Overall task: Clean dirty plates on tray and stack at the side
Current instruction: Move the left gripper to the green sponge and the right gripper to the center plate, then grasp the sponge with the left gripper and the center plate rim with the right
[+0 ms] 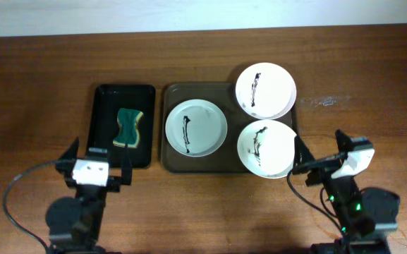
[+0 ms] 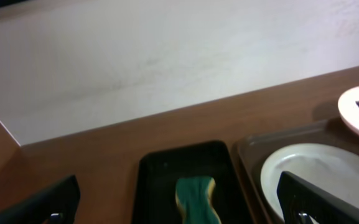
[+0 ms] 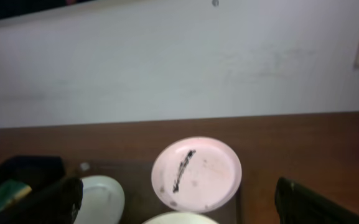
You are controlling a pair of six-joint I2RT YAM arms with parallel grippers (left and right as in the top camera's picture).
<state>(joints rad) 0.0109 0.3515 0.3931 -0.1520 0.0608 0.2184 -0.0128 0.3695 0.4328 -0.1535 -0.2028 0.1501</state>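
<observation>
Three white plates lie on the dark brown tray, each with a dark smear: one at the left, one at the back right overhanging the rim, one at the front right. My left gripper is open and empty, near the table's front, in front of the black tray. My right gripper is open and empty, just right of the front right plate. The right wrist view shows the back right plate and the left plate beyond the open fingers.
A smaller black tray left of the brown tray holds a green and yellow sponge. In the left wrist view the sponge lies between the open fingers, with the left plate at right. Bare wooden table lies around.
</observation>
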